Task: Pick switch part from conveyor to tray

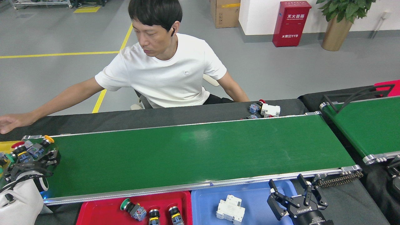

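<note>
A cluster of switch parts [31,149], with red [18,145] and yellow [48,139] caps, lies at the far left end of the conveyor [193,156]. My left gripper [32,160] is over the belt right at this cluster, open, with one finger [53,157] to its right. I cannot tell if it touches any part. My right gripper [295,195] hangs open and empty over the right end of a blue tray [259,197]. A red tray [100,211] in front of the belt holds several switch parts [134,210].
A person sits behind the conveyor, one hand [6,123] stretched to the far left near the belt end. More parts [264,110] lie on the black table behind the belt. A white breaker [230,210] is in the blue tray. A narrower green belt [365,125] stands at the right.
</note>
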Robot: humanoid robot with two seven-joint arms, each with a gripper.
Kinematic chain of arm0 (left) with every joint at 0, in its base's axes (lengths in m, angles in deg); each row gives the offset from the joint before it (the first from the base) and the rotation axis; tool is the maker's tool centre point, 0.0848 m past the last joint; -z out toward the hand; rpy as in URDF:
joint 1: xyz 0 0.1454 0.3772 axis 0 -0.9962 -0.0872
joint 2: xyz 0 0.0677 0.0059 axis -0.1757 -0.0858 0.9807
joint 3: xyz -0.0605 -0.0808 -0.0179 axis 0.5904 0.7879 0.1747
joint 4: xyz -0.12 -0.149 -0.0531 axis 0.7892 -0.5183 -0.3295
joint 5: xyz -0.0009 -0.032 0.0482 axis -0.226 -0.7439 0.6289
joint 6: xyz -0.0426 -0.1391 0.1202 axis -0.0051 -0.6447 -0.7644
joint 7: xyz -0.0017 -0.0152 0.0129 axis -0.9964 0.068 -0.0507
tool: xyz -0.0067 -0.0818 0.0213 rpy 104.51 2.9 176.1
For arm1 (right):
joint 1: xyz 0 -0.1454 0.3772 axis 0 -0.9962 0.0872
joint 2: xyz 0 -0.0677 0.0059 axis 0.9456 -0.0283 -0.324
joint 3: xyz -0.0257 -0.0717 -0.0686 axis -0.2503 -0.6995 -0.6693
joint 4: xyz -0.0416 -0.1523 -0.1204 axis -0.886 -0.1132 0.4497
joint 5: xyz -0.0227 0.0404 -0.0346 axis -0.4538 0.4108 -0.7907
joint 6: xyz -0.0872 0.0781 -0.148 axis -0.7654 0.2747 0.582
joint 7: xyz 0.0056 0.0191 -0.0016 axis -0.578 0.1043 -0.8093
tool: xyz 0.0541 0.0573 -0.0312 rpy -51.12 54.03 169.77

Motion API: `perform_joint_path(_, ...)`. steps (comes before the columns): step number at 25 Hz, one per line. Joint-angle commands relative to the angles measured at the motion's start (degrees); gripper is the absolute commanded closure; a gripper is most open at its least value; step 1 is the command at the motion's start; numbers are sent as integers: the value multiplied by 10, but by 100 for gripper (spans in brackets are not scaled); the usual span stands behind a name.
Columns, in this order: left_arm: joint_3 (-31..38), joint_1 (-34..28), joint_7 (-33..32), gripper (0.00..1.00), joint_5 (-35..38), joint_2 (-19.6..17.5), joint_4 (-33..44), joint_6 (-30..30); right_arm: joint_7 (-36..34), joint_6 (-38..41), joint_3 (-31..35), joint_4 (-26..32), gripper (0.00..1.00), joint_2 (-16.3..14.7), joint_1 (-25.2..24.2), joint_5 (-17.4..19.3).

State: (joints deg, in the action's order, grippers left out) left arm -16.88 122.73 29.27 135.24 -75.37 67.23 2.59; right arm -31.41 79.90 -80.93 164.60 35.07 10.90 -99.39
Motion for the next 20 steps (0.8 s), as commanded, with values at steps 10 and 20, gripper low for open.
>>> perform_joint_path(10,-4,25,4,97,-52,-3,54,54,-2,-1,0,9,2,0,-4,0)
perform_joint_path(20,-3,-446,-1,7,-63,56,706,409,-4,-10,55,23,2,0,-57,1)
